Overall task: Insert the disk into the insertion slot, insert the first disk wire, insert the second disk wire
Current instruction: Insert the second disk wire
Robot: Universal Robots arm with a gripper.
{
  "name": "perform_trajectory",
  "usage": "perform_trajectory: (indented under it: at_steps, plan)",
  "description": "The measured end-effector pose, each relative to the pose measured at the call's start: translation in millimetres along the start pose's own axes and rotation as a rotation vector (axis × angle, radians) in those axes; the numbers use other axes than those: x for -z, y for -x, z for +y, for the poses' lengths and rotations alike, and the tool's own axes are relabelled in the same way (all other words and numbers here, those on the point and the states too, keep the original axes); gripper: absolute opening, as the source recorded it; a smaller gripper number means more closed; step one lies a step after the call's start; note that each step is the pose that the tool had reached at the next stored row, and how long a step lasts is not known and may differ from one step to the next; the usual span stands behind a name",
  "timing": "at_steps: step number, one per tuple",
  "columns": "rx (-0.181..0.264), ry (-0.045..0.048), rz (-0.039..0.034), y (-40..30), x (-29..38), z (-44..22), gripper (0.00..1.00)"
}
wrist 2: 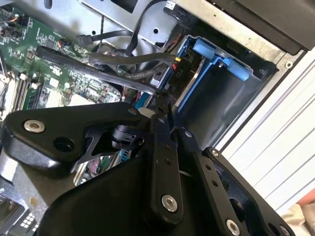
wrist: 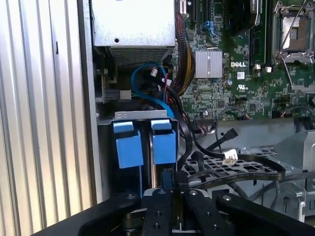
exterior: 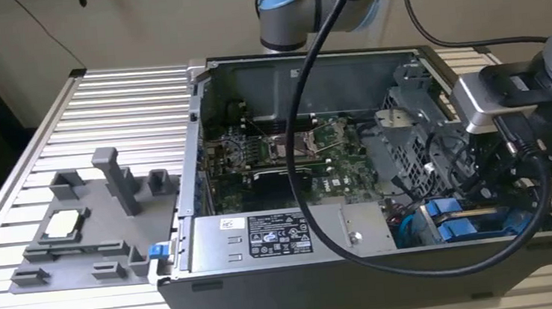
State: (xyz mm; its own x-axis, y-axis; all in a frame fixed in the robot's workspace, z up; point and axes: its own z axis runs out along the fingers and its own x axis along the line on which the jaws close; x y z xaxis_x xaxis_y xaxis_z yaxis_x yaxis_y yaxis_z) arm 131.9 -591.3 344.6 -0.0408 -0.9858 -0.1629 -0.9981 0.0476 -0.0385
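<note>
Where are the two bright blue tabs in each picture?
Exterior view: blue tabs, case's near corner at the exterior view's right.
Second wrist view: blue tabs against the case's outer wall.
First wrist view: side by side, beside the case wall.
Shared landmark: green circuit board.

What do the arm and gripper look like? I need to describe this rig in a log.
The arm is silver-grey with a pale blue joint cap; thick black cables run along it. The gripper is matte black: flat bar linkages joined by silver round-headed screws, seen in both wrist views, tapering to slim fingers.
</note>
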Motion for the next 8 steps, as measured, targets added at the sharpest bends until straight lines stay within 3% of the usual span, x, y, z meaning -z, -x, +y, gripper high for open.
perform_trajectory:
  at_steps: [8]
  plan:
    - [0.000, -0.0001, -0.0005, -0.1, -0.7, -1.8, 0.16]
